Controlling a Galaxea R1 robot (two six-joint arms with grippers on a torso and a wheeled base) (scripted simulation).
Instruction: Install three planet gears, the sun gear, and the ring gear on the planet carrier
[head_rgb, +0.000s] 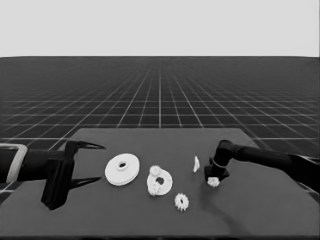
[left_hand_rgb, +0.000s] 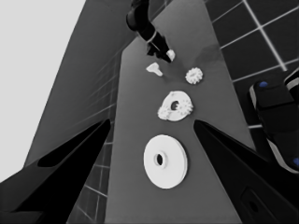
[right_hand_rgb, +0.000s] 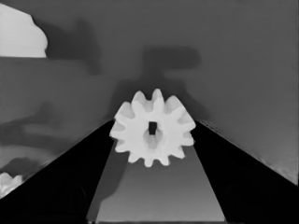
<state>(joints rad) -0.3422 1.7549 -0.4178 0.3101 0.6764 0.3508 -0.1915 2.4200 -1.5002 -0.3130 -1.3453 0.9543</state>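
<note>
No writing or labels show on any part; the right gripper (head_rgb: 213, 181), at the table's right, has its jaws clamped on a small white toothed gear (right_hand_rgb: 153, 128) with a square centre hole. The flat white smaller round part (head_rgb: 160, 182) lies mid-table with gears on it; the thick larger round part (head_rgb: 122, 169) lies to its left; another loose gear (head_rgb: 181, 201) lies nearer; a thin white piece (head_rgb: 196, 164) stands farther back. The left gripper (head_rgb: 92, 162) waits at the left, jaws apart.

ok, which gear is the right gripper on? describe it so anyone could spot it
On the table, follow the right arm in to the right gripper. The gear between its fingers is the one. Another loose gear lies nearer the front; the rest sit on the smaller round part.
</note>
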